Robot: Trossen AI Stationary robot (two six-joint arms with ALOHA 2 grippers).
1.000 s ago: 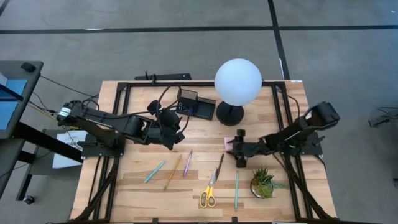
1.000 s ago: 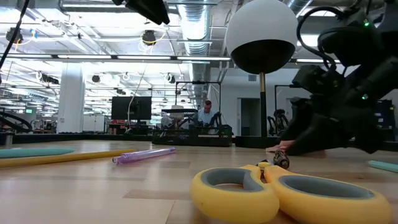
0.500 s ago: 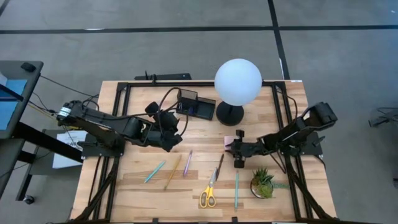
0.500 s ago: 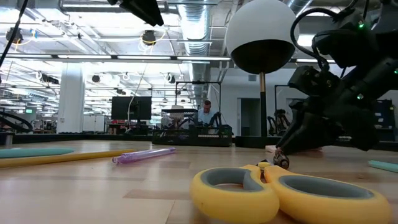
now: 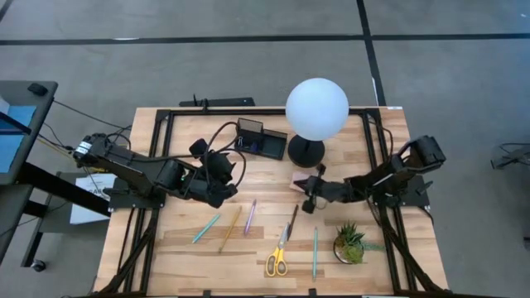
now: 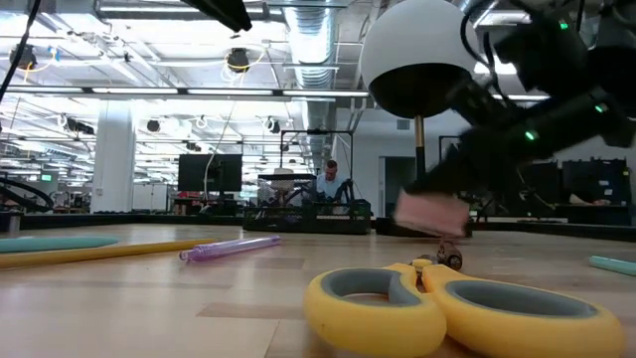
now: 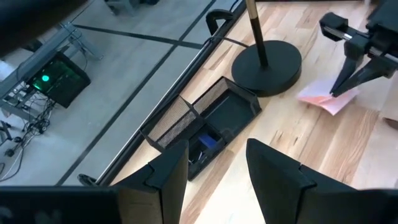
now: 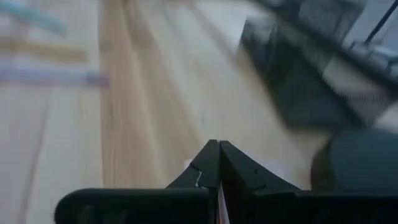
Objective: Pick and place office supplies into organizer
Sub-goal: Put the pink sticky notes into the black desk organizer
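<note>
A small pink sticky-note pad [image 5: 298, 177] [image 6: 431, 212] hangs clear of the table in front of the lamp base, with my right gripper [image 5: 305, 185] [image 7: 341, 88] shut on it. The black organizer [image 5: 259, 139] [image 7: 205, 123] stands at the far middle, with a small blue thing [image 7: 209, 142] in a low tray. My left gripper [image 5: 225, 172] [image 7: 217, 177] hovers open, left of and nearer than the organizer, with nothing between its fingers. On the near half lie pens and pencils: teal [image 5: 206, 228], yellow [image 5: 230, 228], purple [image 5: 249, 216], dark [image 5: 292, 222]. Yellow-handled scissors [image 5: 277, 254] lie among them. My right gripper pinches the pad's edge [image 7: 336, 96] on the side toward the table's right between its two fingers. The fingers slant down from the table's right side. The pad is lifted clear of the wood and tilts below the fingertips.
A white globe lamp [image 5: 317, 108] on a black base [image 5: 305, 151] stands just right of the organizer, close to the lifted pad. A green potted plant [image 5: 350, 243] and another teal pen [image 5: 315, 252] sit near the right front. Bare wood lies between the two grippers.
My right gripper has shut on the pink pad, tipped its wrist and risen, moving a little toward the table's left and far edge. The pad, flat on the table before, now hangs clear of it. My left gripper has drifted slightly toward the near left.
</note>
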